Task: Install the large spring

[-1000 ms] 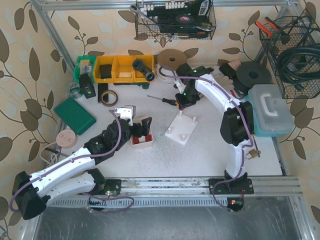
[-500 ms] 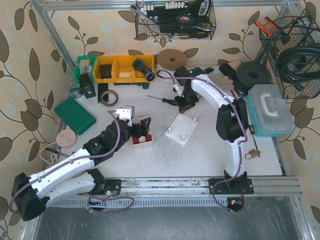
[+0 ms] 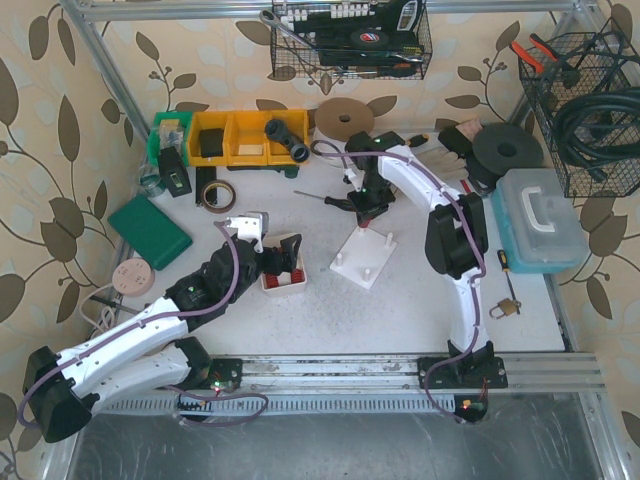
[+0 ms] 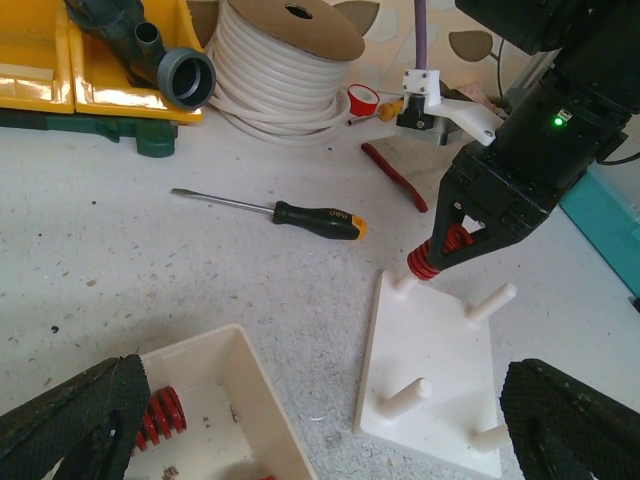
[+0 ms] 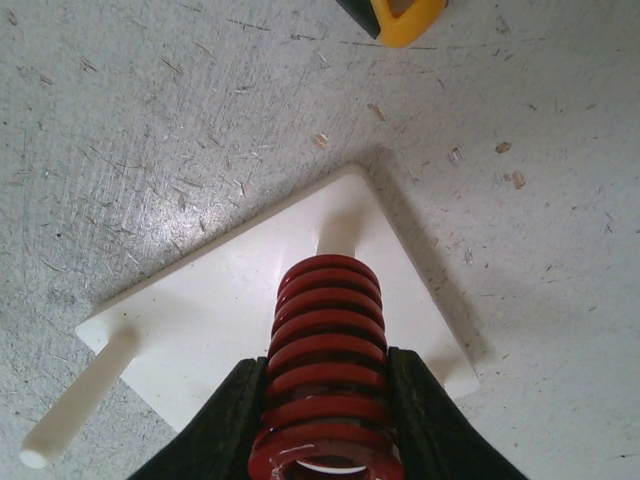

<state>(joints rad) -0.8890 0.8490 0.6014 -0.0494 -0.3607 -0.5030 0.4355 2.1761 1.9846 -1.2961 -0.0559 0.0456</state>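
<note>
Top view: the right hand (image 3: 366, 208) is poised over the far corner of a white peg plate (image 3: 363, 256) near the middle of the counter (image 3: 300, 325). The left hand (image 3: 287, 257) is held over a small white tray (image 3: 283, 281), just left of the plate.

Left wrist view: the left hand's two dark fingers (image 4: 70, 420) are spread wide apart at the bottom corners, and nothing is held between them. Below them, one corner of the tray is seen with a small red spring (image 4: 158, 420) inside. Across the plate, the large spring (image 4: 440, 255) is clamped upright in the right hand, its lower end just above the plate's far corner. A black-handled screwdriver (image 4: 300, 213) is lying on the counter beyond the plate.

Right wrist view: the large spring is gripped on both sides by the right hand's black fingers (image 5: 215, 420), which are closed firmly against its coils. A short white peg (image 5: 340, 235) is seen just past the spring. Whether a peg is inside the coils cannot be told.
</note>
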